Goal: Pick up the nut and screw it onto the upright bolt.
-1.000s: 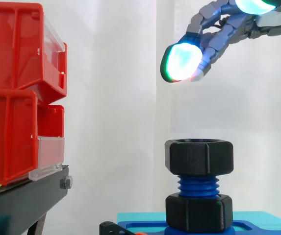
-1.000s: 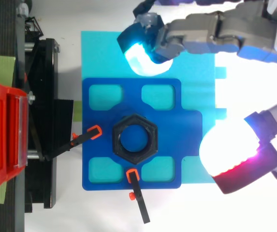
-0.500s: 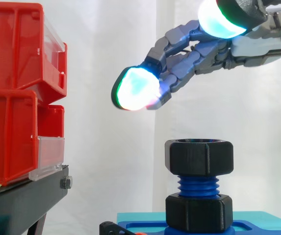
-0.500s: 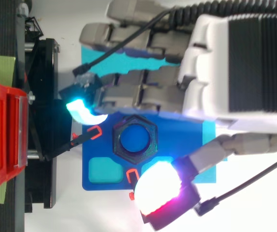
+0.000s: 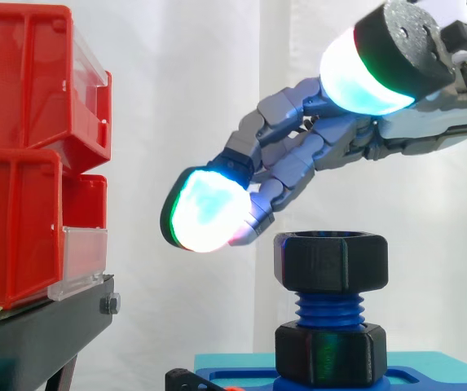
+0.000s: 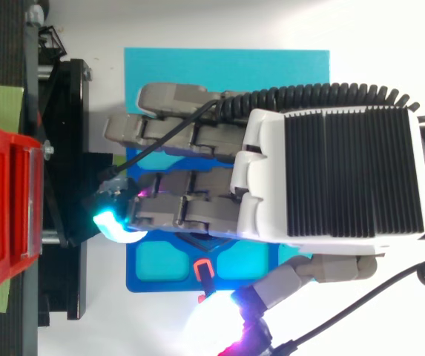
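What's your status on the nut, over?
Hand open, empty, hovering over nut. Nut sits atop upright blue bolt, second nut below. Nothing between hand and nut.

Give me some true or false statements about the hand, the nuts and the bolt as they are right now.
1. The hand has its fingers curled round the upper nut. False: they stretch out above it, holding nothing.
2. The bolt stands upright. True.
3. Blue thread shows between the upper nut and the lower nut. True.
4. In the side view, the red bins are right of the bolt. False: they are left of it.
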